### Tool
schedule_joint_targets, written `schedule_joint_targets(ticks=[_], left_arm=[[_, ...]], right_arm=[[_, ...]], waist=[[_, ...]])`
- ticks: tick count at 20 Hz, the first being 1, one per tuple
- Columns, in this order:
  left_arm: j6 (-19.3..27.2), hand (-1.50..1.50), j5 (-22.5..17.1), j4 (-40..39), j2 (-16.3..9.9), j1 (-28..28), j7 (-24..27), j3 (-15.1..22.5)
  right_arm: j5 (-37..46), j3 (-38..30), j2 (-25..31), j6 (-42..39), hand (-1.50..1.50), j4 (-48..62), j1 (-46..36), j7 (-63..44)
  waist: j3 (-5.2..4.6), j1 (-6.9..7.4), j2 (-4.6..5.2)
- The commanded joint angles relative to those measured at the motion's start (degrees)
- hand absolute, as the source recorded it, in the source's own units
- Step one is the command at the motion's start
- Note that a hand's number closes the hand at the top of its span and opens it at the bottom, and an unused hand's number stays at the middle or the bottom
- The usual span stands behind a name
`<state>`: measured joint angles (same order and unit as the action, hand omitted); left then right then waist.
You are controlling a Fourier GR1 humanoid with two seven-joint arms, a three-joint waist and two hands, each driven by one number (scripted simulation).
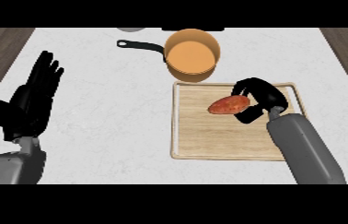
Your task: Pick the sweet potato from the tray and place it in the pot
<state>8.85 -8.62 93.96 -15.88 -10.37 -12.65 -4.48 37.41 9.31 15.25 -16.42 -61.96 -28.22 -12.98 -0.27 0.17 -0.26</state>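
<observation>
White, faintly speckled counter is filling the head view, with strips of brown wood showing at the far left and far right corners. 1 wooden tray is lying on the right half of the counter, pale and rectangular with a raised rim. Just beyond its far edge, 1 orange pot is standing upright, its black handle pointing toward the left. A grey round object is peeking in at the top edge, too cut off to tell what it is.

Over the tray's far right part, the right hand is reaching in from the lower right on its grey forearm. Its black fingers and thumb are curling round the sweet potato, which is sticking out to the left of the palm, reddish-orange and lying roughly crosswise. The sweet potato is sitting over the tray's upper middle, near the pot but well short of it; whether it is touching the wood or being held just above it cannot be told.

At the left edge, the left hand is resting open with its fingers straight and pointing up, well apart from the tray and the pot.
</observation>
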Motion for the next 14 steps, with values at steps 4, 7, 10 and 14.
schedule_joint_targets(ticks=[4,7,10,14], left_arm=[[0.93,0.0,2.37,0.41,2.3,0.89,0.69,-0.46],[-1.21,0.0,0.1,0.22,0.12,-0.93,-1.47,-2.11],[-0.89,0.0,2.06,-1.37,3.27,-2.94,0.66,2.6],[-2.77,0.0,1.41,-1.28,3.29,-5.56,-0.5,4.3]], right_arm=[[3.33,0.5,-2.12,1.32,1.5,1.02,2.33,3.75],[5.53,3.46,-9.53,1.57,1.5,-2.06,-3.09,-6.92],[3.81,14.22,-14.86,6.28,1.5,-1.01,-10.66,-17.43],[-0.39,19.31,-15.1,7.81,1.5,-1.28,-18.85,-26.52]], waist=[[0.27,-0.01,0.26],[0.24,0.23,0.18],[0.13,5.46,0.81],[0.07,10.26,0.99]])
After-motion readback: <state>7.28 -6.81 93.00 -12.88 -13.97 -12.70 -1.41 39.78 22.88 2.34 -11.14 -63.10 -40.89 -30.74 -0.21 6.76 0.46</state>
